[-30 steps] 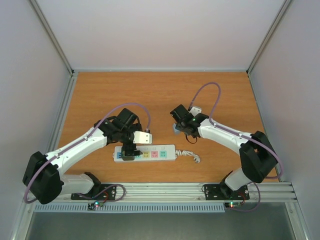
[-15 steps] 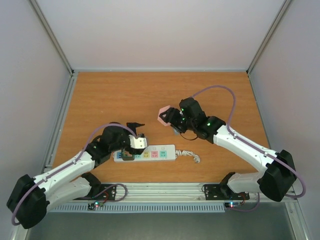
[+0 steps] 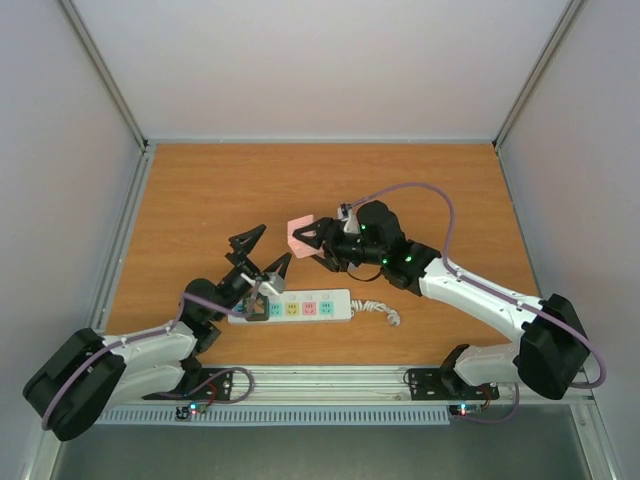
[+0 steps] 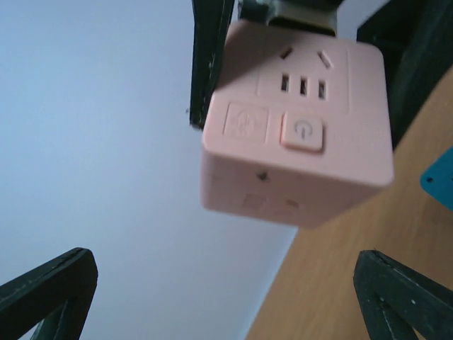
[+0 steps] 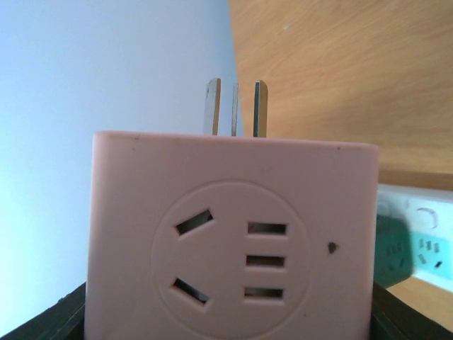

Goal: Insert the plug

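The plug is a pink cube adapter [image 3: 300, 238] with metal prongs [image 5: 233, 106]. My right gripper [image 3: 322, 244] is shut on it and holds it in the air above the table, just behind the middle of the white power strip [image 3: 290, 305]. In the right wrist view the cube [image 5: 233, 234] fills the frame between my fingers. My left gripper [image 3: 264, 253] is open and empty, tilted upward beside the strip's left end. In the left wrist view the pink cube [image 4: 297, 120] hangs above my spread fingertips [image 4: 49, 283].
The strip's coiled white cord [image 3: 385, 312] lies at its right end. The strip also shows at the right edge of the right wrist view [image 5: 417, 241]. White walls enclose the wooden table [image 3: 200, 190] on three sides.
My left gripper has risen at the strip's left end and tilted up with jaws wide. My right gripper has carried the pink plug leftward toward the strip.
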`<action>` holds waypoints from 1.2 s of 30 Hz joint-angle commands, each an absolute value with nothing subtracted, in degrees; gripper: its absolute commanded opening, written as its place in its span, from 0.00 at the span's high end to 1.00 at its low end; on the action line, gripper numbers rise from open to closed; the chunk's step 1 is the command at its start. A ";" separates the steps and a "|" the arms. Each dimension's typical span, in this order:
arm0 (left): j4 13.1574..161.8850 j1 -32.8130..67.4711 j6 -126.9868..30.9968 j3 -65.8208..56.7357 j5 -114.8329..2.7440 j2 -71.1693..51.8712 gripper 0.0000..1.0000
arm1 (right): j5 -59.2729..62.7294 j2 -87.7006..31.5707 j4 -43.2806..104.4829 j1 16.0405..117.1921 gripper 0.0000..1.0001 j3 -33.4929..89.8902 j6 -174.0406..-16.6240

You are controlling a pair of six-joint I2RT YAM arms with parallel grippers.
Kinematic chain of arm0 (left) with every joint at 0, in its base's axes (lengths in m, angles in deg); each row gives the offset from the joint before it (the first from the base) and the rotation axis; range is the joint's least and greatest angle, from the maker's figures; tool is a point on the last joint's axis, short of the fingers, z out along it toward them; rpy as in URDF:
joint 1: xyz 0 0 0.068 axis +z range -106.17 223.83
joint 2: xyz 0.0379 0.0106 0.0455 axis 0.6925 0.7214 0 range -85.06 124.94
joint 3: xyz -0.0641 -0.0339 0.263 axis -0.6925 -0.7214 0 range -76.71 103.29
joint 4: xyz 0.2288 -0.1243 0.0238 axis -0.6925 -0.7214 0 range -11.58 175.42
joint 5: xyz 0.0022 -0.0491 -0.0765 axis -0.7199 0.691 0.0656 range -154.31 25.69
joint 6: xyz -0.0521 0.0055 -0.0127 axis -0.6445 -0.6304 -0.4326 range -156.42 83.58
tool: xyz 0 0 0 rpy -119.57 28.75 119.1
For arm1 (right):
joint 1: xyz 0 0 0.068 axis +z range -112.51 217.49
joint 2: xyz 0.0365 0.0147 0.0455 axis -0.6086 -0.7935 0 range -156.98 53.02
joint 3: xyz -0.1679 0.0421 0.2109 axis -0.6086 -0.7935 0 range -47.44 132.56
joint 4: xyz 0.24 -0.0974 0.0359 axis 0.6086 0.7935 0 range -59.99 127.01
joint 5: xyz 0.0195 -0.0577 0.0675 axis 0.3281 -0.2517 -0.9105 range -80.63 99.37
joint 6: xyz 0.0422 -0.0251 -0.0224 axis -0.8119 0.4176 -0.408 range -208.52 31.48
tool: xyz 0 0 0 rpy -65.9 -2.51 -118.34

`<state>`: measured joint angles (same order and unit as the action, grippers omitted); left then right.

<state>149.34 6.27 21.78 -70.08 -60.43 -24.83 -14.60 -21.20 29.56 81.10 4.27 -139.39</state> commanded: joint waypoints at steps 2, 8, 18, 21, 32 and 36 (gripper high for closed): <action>171.50 6.52 23.72 -73.55 -56.21 -22.97 0.00 | -18.25 -22.53 22.33 84.39 0.76 5.32 -141.62; 175.70 6.52 26.57 -75.43 -52.59 -21.76 0.00 | -18.86 -23.36 21.78 86.88 0.76 5.85 -140.97; 186.75 6.50 31.80 -75.60 -55.46 -16.69 0.01 | -18.01 -23.52 22.28 89.64 0.76 4.76 -140.05; 186.77 6.48 32.36 -76.49 -53.53 -17.73 0.05 | -17.44 -23.52 23.03 90.07 0.76 4.66 -139.81; 181.97 6.48 31.62 -78.55 -49.92 -25.21 0.29 | -16.03 -25.23 23.94 91.43 0.76 5.03 -139.41; 175.75 6.53 30.72 -78.65 -48.96 -30.55 0.46 | -14.33 -25.75 25.79 91.67 0.75 5.56 -138.50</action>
<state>161.53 6.73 33.01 -76.42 -52.10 -25.03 -16.35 -24.83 24.38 91.14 4.42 -139.85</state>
